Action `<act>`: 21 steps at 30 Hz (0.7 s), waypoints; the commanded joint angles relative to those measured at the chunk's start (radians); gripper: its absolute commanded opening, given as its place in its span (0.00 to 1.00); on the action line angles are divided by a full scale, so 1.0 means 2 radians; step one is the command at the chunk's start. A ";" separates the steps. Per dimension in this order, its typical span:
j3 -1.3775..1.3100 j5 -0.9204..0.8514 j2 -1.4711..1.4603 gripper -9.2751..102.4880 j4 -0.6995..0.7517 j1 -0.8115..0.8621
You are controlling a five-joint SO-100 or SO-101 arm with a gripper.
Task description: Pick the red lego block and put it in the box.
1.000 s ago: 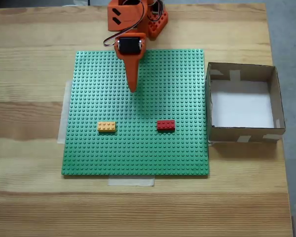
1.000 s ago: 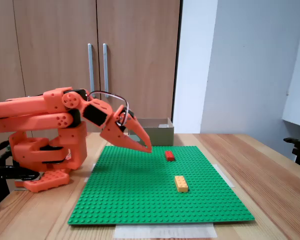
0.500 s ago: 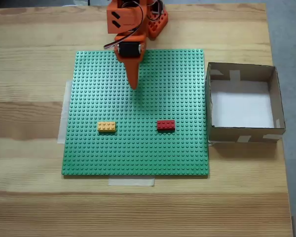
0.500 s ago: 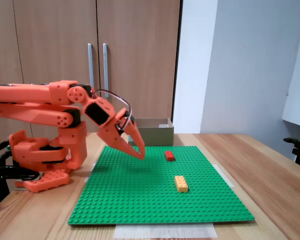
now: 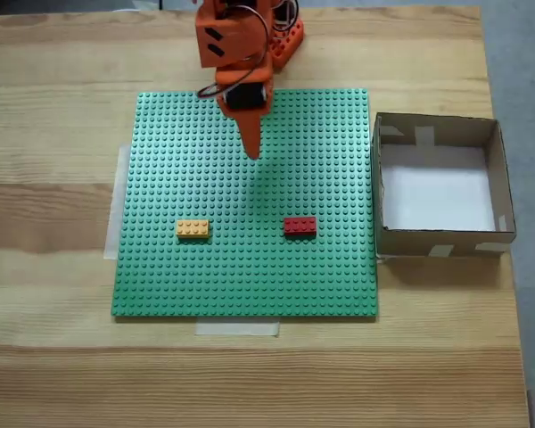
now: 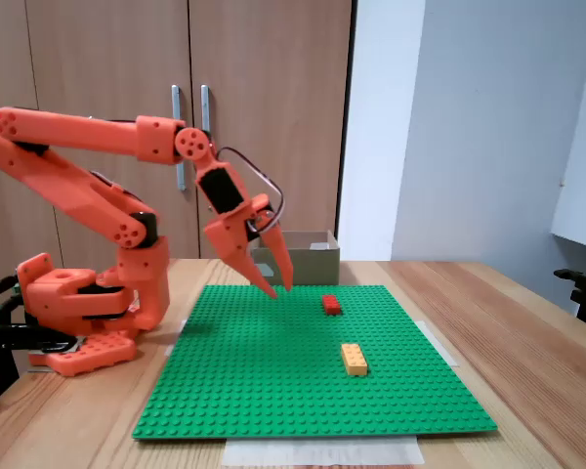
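Observation:
The red lego block (image 5: pixel 300 226) (image 6: pixel 330 305) lies flat on the green studded baseplate (image 5: pixel 250 276), right of its middle in the overhead-looking fixed view. The box (image 5: pixel 437 242) (image 6: pixel 299 264) stands open-topped just off the plate's right edge, with a bare white floor. My orange gripper (image 5: pixel 252 153) (image 6: pixel 281 291) points steeply down over the plate's back half, well short of the red block and hovering above the studs. Its jaws are parted a little and hold nothing.
An orange-yellow brick (image 5: pixel 193 229) (image 6: pixel 353 359) sits on the plate to the left of the red one. The arm's base (image 6: pixel 88 303) stands at the table's back edge. Pale tape strips hold the plate to the wooden table (image 5: pixel 53 357).
The arm has lifted and reached forward, so the gripper now points more steeply down and sits slightly further right. Its fingertips have parted a little.

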 commanded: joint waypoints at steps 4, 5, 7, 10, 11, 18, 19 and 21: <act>-0.083 0.013 -0.056 0.24 0.038 -0.021; -0.091 0.014 -0.062 0.24 0.043 -0.024; -0.107 0.018 -0.071 0.23 0.051 -0.028; -0.125 0.021 -0.081 0.23 0.059 -0.031; -0.133 0.021 -0.087 0.23 0.063 -0.031; -0.205 0.025 -0.153 0.23 0.093 -0.031; -0.216 0.025 -0.163 0.23 0.097 -0.031; -0.242 0.026 -0.186 0.23 0.104 -0.032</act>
